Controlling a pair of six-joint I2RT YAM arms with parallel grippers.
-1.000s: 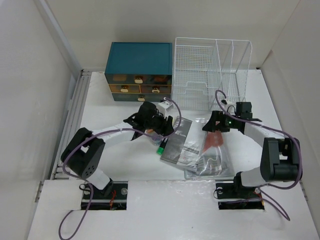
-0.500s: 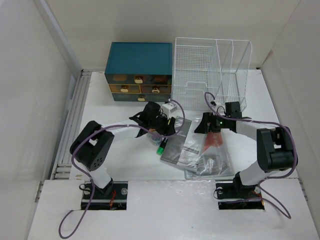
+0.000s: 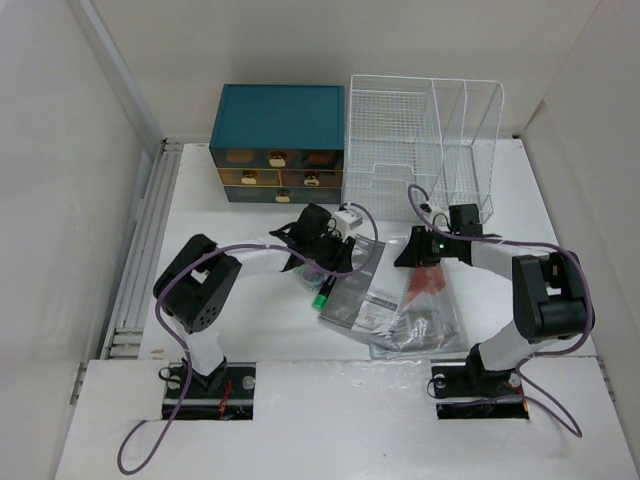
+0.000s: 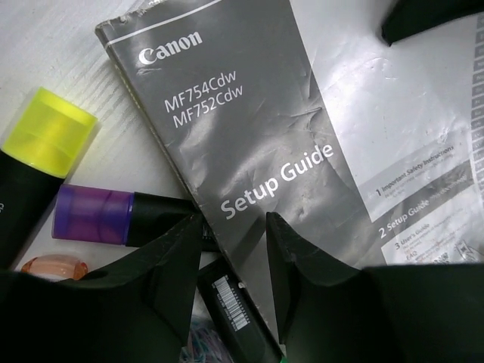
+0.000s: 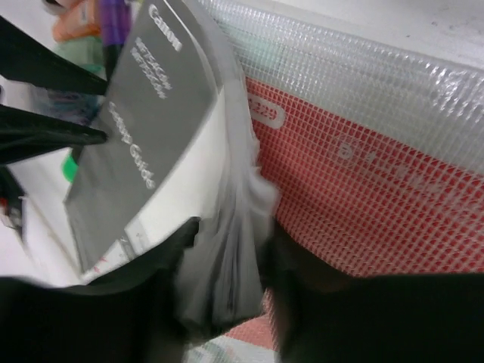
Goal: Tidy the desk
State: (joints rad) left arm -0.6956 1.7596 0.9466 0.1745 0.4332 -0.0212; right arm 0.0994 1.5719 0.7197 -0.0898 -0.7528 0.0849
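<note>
On the white desk [image 3: 200,200] lies a grey Canon setup guide [image 3: 352,285] [image 4: 249,136] beside a clear mesh pouch with red print [image 3: 428,282] [image 5: 378,166]. My left gripper [image 3: 335,252] [image 4: 234,227] stands open astride the guide's left edge, over a black pen with a barcode [image 4: 234,306]. A yellow-capped marker [image 4: 45,144] and a purple-capped one [image 4: 94,215] lie just left of it. My right gripper [image 3: 415,250] [image 5: 231,234] is closing on a bunched fold of the pouch beside the guide.
A teal drawer box [image 3: 278,125] stands at the back, with a white wire-mesh file rack [image 3: 420,140] to its right. A green marker [image 3: 322,297] lies by the guide's left edge. White walls close in both sides.
My left gripper has come down onto the guide's edge and its jaws have narrowed. My right gripper has moved left and is closing from wide open onto the pouch's fold.
</note>
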